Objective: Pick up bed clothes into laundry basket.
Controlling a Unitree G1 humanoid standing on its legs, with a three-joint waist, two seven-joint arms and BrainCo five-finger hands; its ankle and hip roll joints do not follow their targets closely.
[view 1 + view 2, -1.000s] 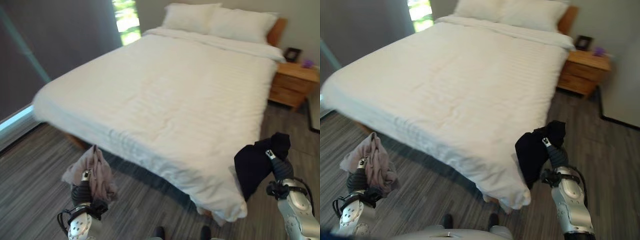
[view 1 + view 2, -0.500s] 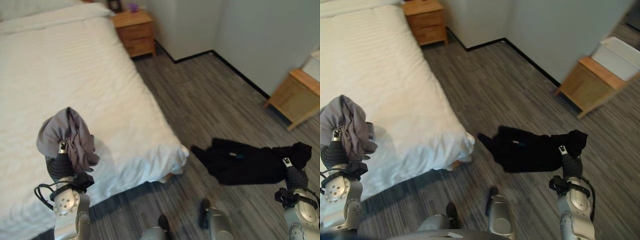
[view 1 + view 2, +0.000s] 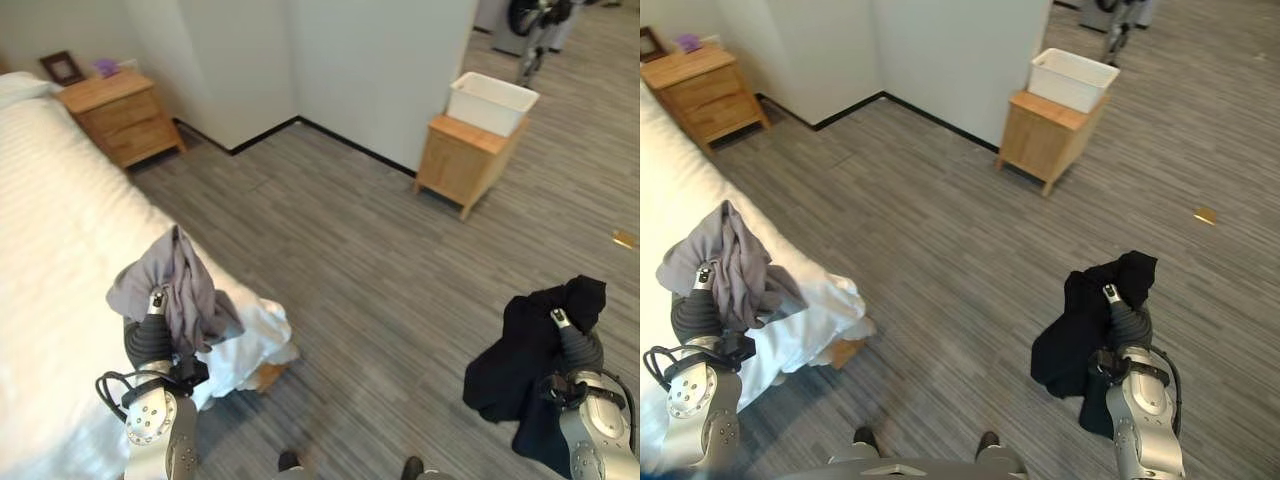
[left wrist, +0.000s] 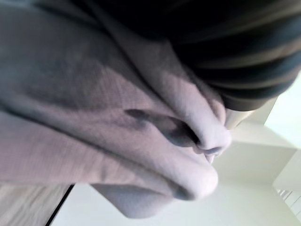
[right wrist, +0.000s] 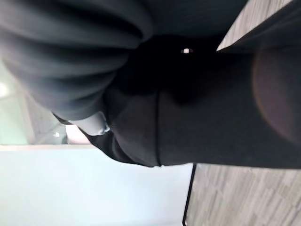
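Note:
My left hand (image 3: 148, 340) is raised at the lower left, shut on a bunched grey garment (image 3: 178, 292) that drapes over it; the left wrist view has the same grey cloth (image 4: 117, 132) close up. At the lower right my right hand (image 3: 578, 350) is shut on a black garment (image 3: 515, 355) hanging below it above the floor, seen as black cloth (image 5: 211, 127) in the right wrist view. A white laundry basket (image 3: 492, 100) stands on a small wooden side table (image 3: 462, 160) by the far wall, well away from both hands.
The white bed (image 3: 50, 250) fills the left side, its corner just beside my left hand. A wooden nightstand (image 3: 120, 115) stands against the back wall. Grey plank floor (image 3: 350, 260) stretches between the bed and the side table. A small yellow object (image 3: 1205, 215) lies on the floor.
The camera has swung right, from the bed towards the wall and the basket. The black garment, flung out sideways half a second ago, now hangs down. Both hands keep their hold.

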